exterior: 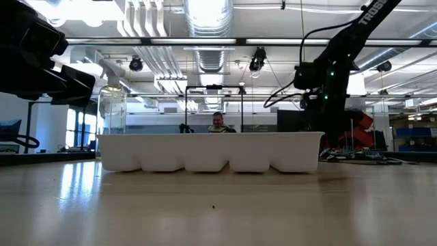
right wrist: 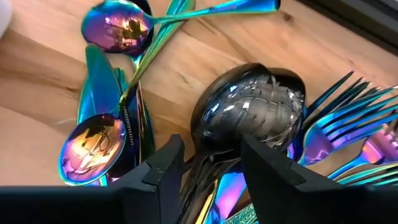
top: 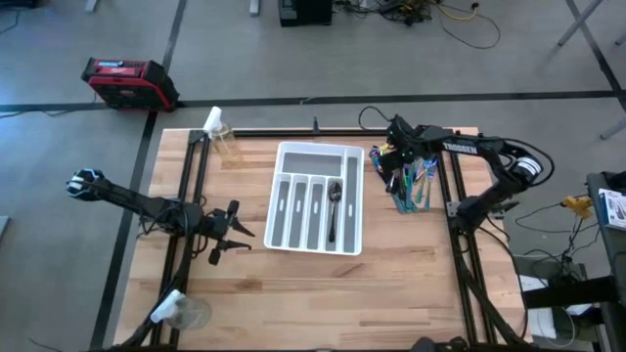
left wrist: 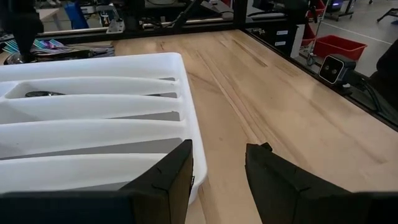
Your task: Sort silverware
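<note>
High: silverware heaped right of the white tray; one dark spoon already in a tray slot.

Left wrist: left gripper parted, empty, beside the tray.

Right wrist: right gripper spread over the heap, gripping nothing.

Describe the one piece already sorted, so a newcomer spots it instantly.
Find the white tray in the middle of the wooden table. In its second slot from the right lies a single dark spoon, bowl toward the far edge. Every other slot looks empty; the remaining silverware is piled beside the tray under the right hand.
</note>
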Tool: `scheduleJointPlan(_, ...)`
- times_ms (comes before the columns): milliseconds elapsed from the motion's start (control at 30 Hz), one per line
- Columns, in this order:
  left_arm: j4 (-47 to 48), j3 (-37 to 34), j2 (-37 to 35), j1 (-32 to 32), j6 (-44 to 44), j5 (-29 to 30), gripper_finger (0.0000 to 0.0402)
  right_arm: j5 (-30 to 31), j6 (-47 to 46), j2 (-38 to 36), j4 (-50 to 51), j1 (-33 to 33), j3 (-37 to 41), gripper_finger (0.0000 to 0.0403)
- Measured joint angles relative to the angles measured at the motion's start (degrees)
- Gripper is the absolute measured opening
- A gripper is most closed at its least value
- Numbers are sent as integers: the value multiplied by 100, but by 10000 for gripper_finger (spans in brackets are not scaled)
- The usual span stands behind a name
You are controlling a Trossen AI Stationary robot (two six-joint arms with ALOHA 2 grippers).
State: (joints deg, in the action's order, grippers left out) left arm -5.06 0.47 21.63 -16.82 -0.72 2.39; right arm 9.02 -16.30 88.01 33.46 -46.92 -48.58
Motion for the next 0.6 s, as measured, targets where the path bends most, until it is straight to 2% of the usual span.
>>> scheduleJointPlan(267, 0, 0, 0, -2, 1, 0, 133, 102, -113, 316, -254, 37, -15, 164)
scheduleJointPlan(600, 1, 0, 15, 0, 0, 0, 133, -9, -98, 114, 285, 450, 29, 138)
